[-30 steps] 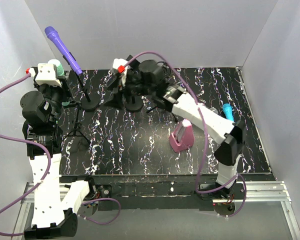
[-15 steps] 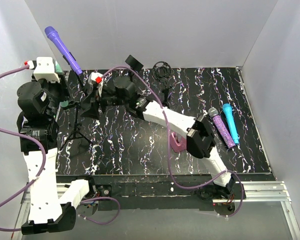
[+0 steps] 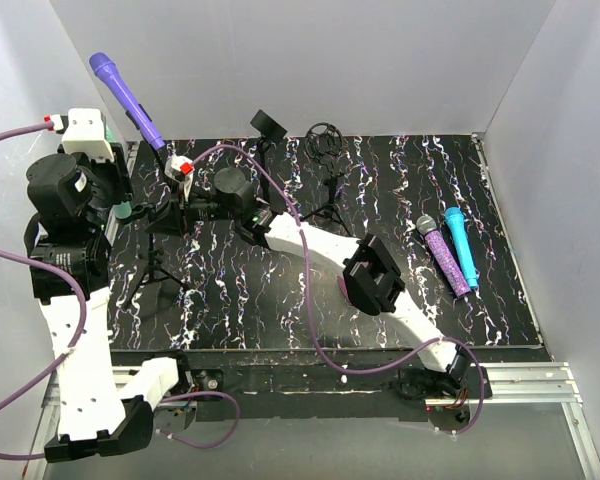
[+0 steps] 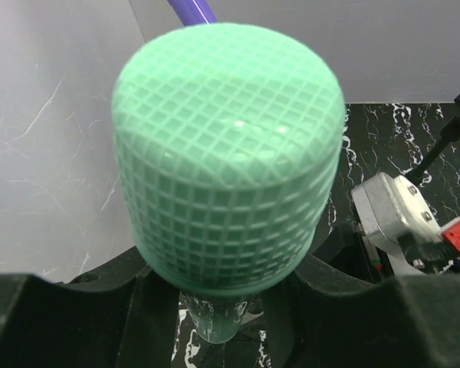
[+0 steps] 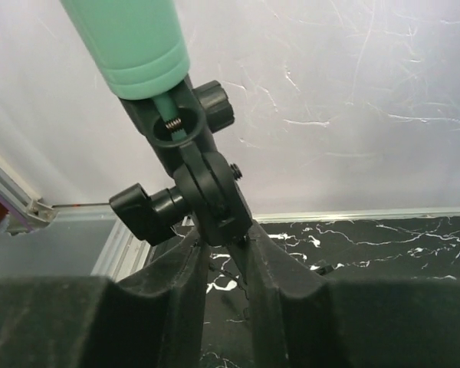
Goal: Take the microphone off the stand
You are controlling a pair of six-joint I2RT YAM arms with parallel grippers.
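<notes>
Above the white-veined black marble table (image 3: 280,310), left gripper (image 4: 218,310) clamps the mint-green mesh-headed microphone (image 4: 226,146); right gripper (image 5: 226,268) pinches the black tripod stand (image 5: 207,184).

Just left of the blue microphone (image 3: 459,243) lies a glittery purple microphone (image 3: 442,254); a ring-topped stand (image 3: 325,138) stands well left of it.

left arm (image 3: 78,330): upright, left edge | left gripper (image 3: 128,209): closed in a grip | right arm (image 3: 315,243): stretched toward upper left | right gripper (image 5: 228,264): fingers pinched close, gripping
</notes>
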